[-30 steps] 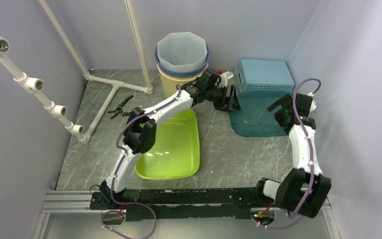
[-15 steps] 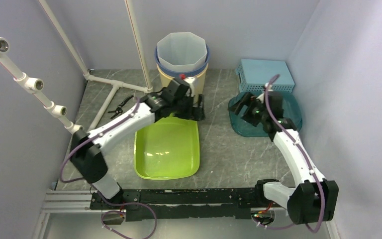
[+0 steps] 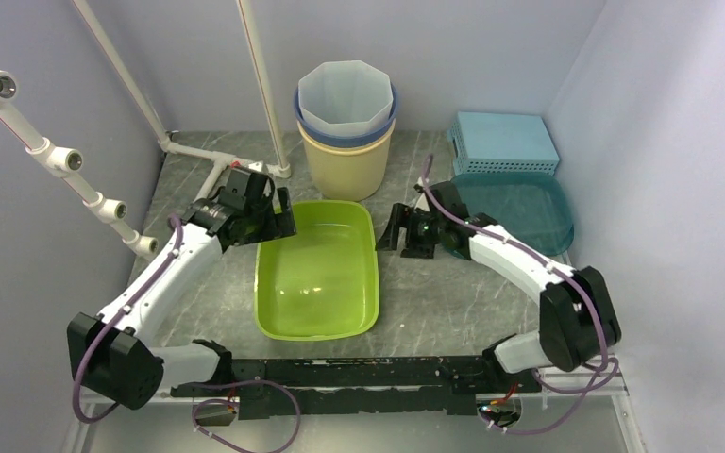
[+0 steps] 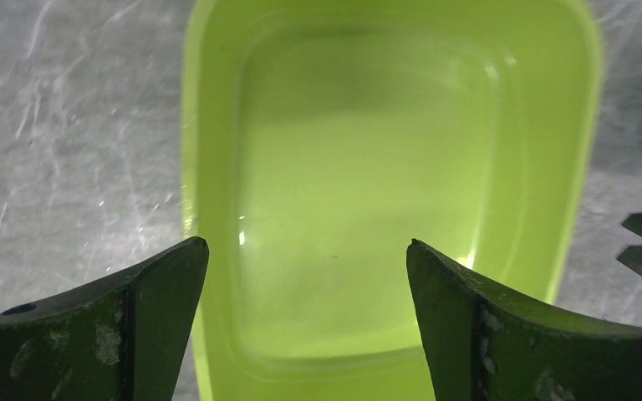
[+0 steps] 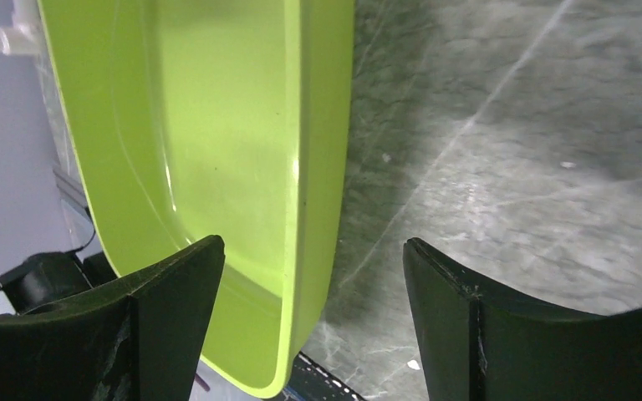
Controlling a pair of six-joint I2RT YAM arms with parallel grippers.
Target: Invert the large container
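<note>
Since your left hand [image 3: 277, 220] gapes wide with nothing in it, you are at the reach, not yet the grip. It hovers over the far left corner of the green container [image 3: 319, 274], and its wrist view shows the fingers [image 4: 134, 317] framing the hollow from above. Your right hand [image 3: 398, 232] is spread and empty too, just beside the container's far right rim; in its wrist view that rim runs up between the two fingers. The container sits upright, mouth up, on the counter [image 3: 434, 293] between the two hands, so none of the turn is done. Next, I judge, each hand must come down on a side wall, pinch the rim on opposite sides, then lift together and roll it over. The rim looks thin and slick, so an uneven pinch could let it slip.
</note>
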